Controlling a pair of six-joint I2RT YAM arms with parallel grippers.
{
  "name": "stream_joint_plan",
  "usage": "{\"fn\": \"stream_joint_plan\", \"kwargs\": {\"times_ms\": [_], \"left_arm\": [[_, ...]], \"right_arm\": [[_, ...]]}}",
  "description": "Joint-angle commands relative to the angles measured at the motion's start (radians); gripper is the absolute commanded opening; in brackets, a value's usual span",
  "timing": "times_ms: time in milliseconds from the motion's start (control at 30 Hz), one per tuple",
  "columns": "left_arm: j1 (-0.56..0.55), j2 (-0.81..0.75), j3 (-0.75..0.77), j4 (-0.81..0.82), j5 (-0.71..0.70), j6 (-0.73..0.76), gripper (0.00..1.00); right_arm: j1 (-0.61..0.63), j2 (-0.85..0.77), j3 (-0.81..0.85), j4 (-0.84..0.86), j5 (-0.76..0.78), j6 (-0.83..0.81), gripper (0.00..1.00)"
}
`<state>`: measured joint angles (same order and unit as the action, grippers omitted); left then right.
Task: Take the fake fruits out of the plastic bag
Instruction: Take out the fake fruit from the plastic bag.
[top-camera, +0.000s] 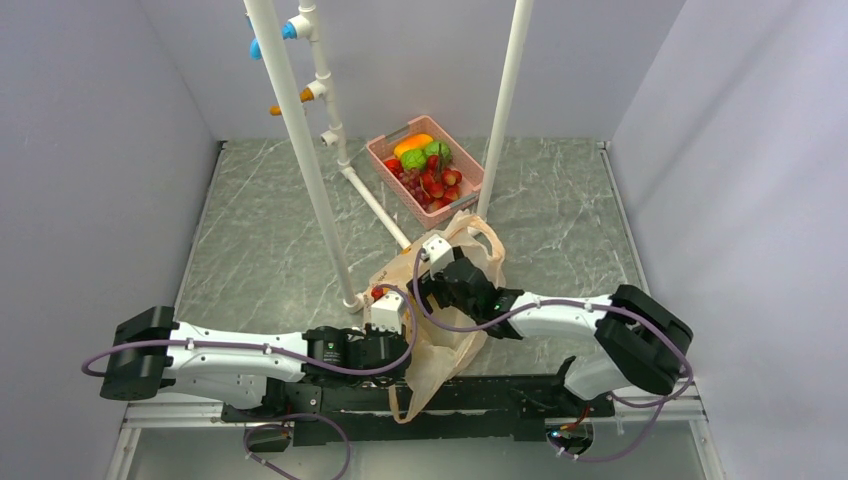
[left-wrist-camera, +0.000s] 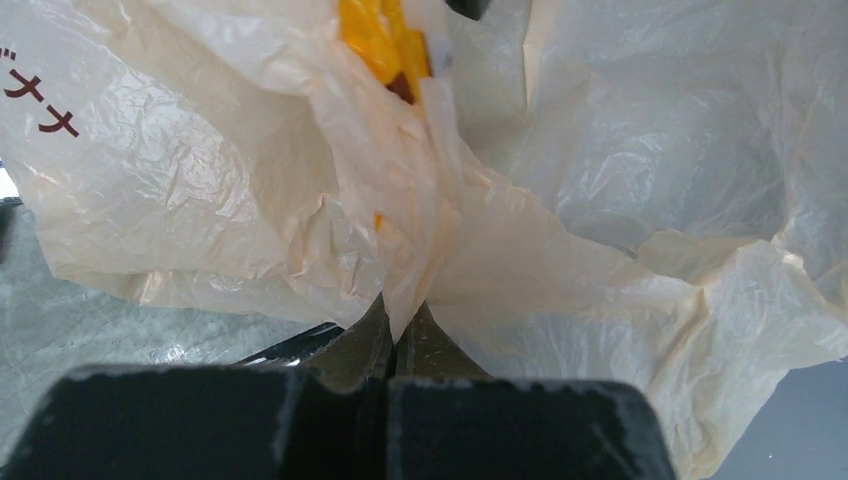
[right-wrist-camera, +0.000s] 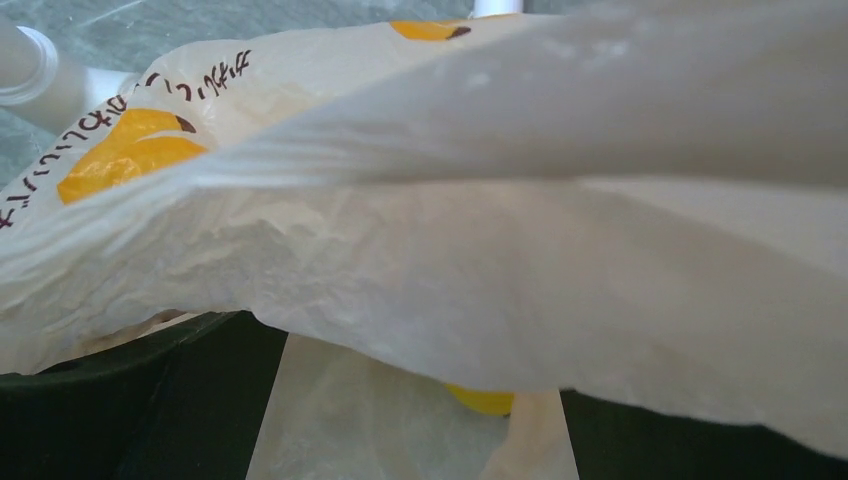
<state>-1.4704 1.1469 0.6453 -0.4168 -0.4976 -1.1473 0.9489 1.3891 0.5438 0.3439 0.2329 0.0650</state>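
Left jaws pinch the plastic bag (left-wrist-camera: 200, 180) over grey-marbled table (top-camera: 260, 230), pale walls (top-camera: 90, 120)

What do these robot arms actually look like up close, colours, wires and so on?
Both arms match: white tube-like links between chunky black joints. The left arm and right arm each trail a looping lavender cable. A small white box sits at each wrist. The left gripper and right gripper have dark fingers.

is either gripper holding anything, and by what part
Left gripper pinches a bunched fold of the plastic bag. Right gripper is open, bag film draped over it, gripping nothing visible.
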Motion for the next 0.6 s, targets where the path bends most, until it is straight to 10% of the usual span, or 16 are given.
{"fn": "stream_joint_plan", "kwargs": {"times_ms": [0, 233, 567], "left_arm": [[-0.008, -0.032, -0.006, 0.005, -0.028, -0.012, 0.0], [-0.008, -0.059, -0.022, -0.004, -0.034, -0.022, 0.0], [-0.008, -0.079, -0.032, -0.015, -0.035, -0.032, 0.0]], "right_arm": [[0.004, 0.061, 0.081, 0.055, -0.029, -0.056, 0.98], [0.002, 0.162, 0.094, 0.072, -0.023, -0.031, 0.93], [0.004, 0.175, 0.145, -0.009, -0.02, -0.002, 0.54]]}}
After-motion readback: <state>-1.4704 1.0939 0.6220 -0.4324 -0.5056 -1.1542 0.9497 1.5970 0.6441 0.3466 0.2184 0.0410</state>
